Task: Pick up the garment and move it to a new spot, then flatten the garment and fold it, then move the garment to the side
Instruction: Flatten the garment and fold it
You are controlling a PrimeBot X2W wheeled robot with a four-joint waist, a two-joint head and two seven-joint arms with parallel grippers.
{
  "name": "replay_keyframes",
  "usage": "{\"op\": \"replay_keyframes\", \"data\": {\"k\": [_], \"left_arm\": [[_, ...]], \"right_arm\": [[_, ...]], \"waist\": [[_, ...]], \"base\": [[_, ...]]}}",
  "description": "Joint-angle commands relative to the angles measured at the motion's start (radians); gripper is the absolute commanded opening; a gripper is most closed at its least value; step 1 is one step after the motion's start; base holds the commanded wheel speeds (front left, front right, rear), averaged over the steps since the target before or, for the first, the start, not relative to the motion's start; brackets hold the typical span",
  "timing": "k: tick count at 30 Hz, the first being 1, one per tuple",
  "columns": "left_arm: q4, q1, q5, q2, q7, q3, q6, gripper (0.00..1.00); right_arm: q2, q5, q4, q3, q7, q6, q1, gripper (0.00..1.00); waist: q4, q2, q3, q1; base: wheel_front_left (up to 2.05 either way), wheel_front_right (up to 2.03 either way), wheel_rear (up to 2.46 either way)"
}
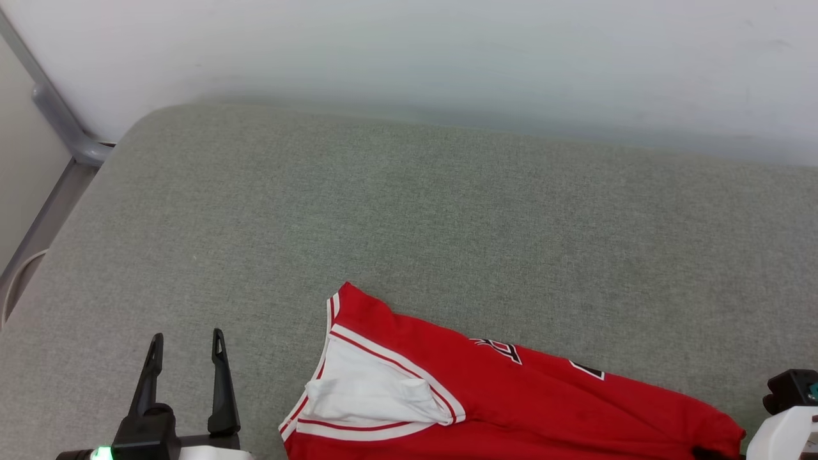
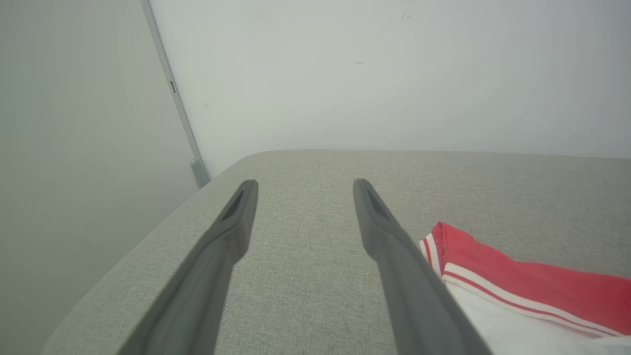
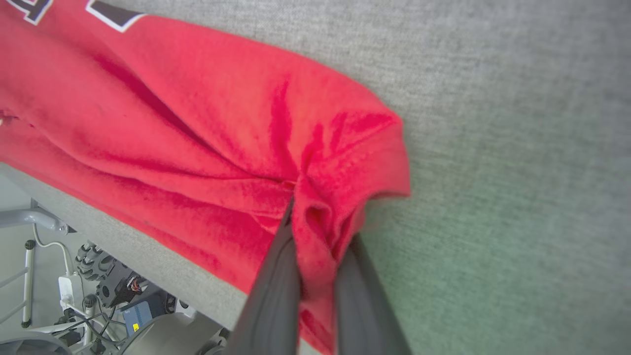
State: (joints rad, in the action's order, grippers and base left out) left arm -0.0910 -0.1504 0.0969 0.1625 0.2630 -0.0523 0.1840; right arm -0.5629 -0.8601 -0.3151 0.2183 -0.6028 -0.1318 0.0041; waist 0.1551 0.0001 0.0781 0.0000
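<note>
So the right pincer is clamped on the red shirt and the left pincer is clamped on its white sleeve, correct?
Not quite: the left wrist view shows the left pincer open and empty above the grey cushion, beside the white sleeve. The right pincer is clamped on the red shirt.

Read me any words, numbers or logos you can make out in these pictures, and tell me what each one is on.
garment: black-and-white chest lettering, only fragments show above a fold, so it is not readable.
blue box: small yellow label, too small to read.
No other text can be made out.
</note>
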Motion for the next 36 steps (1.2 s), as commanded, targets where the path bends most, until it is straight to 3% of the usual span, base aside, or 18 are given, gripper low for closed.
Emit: {"op": "replay_keyframes", "data": {"k": [1,10,15,20,25,30,36], "left_arm": [[0.003,-0.005,-0.012,-0.007,0.002,0.007,-0.010,1.00],[0.006,-0.012,-0.065,-0.026,0.002,0.024,-0.059,1.00],[0.010,-0.020,-0.078,-0.032,0.002,0.019,-0.073,1.00],[0.019,-0.026,-0.086,-0.031,0.002,0.011,-0.084,1.00],[0.028,-0.036,-0.088,-0.029,0.002,0.012,-0.089,1.00],[0.037,-0.045,-0.087,-0.026,0.002,0.014,-0.095,1.00],[0.044,-0.042,-0.090,-0.028,0.002,0.012,-0.100,1.00]], "right_arm": [[-0.009,-0.002,-0.019,0.003,0.005,0.002,0.001,0.00],[-0.102,-0.013,-0.074,-0.092,0.047,0.002,-0.051,0.00],[-0.160,0.062,-0.153,-0.137,0.060,0.002,-0.069,0.00],[-0.155,0.080,-0.205,-0.177,0.067,0.002,-0.084,0.00],[-0.108,0.022,-0.114,-0.171,0.050,0.002,-0.047,0.00],[-0.071,-0.019,0.067,-0.131,0.027,0.002,0.006,0.00],[-0.022,0.010,0.280,-0.048,-0.010,0.002,0.010,0.00]], "waist": [[-0.004,-0.0001,-0.004,0.0000],[-0.013,-0.0001,-0.024,0.0000],[-0.016,-0.0001,-0.033,0.0000],[-0.018,-0.0001,-0.046,0.0000],[-0.026,-0.0001,-0.064,0.0000],[-0.031,-0.0001,-0.078,0.0000],[-0.033,-0.0001,-0.078,0.0000]], "base": [[0.00,0.00,0.00],[0.00,0.00,0.00],[0.00,0.00,0.00],[0.00,0.00,0.00],[0.00,0.00,0.00],[0.00,0.00,0.00],[0.00,0.00,0.00]]}}
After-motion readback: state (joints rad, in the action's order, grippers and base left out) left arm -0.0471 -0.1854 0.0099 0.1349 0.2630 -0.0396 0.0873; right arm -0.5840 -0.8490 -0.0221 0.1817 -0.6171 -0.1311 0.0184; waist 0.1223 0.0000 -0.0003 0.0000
